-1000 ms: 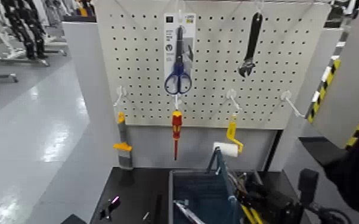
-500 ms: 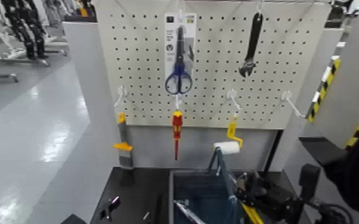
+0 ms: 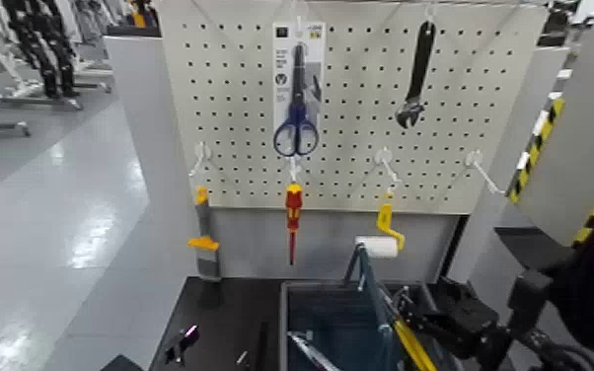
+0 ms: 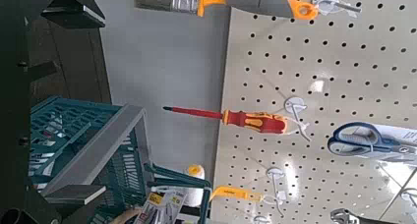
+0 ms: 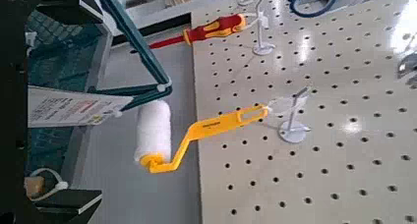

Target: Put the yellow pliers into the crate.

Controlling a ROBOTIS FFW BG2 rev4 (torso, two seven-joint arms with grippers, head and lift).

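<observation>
The yellow pliers (image 3: pixel 408 344) on their card lean inside the crate (image 3: pixel 327 318) against its right wall, near the upright handle bar (image 3: pixel 364 273). My right gripper (image 3: pixel 441 316) hangs just right of the crate, beside the pliers and off them, open and empty. In the right wrist view its dark fingers (image 5: pixel 61 2) stand wide apart, with the printed card (image 5: pixel 74 106) and the crate (image 5: pixel 61 49) beyond them. My left gripper (image 3: pixel 183 344) hovers above the dark table left of the crate, open with nothing in it. The left wrist view shows the crate (image 4: pixel 87 136).
A white pegboard (image 3: pixel 360 148) stands behind the crate. On it hang blue scissors (image 3: pixel 295 109), a black wrench (image 3: pixel 415 74), a red-and-yellow screwdriver (image 3: pixel 292 212), a yellow paint roller (image 3: pixel 384 232) and a brush (image 3: pixel 202 237). Bare hooks (image 3: pixel 479 168) stick out.
My right gripper has opened, let go of the yellow pliers and drawn back to the right. The pliers stay leaning in the crate. The left arm has not moved.
</observation>
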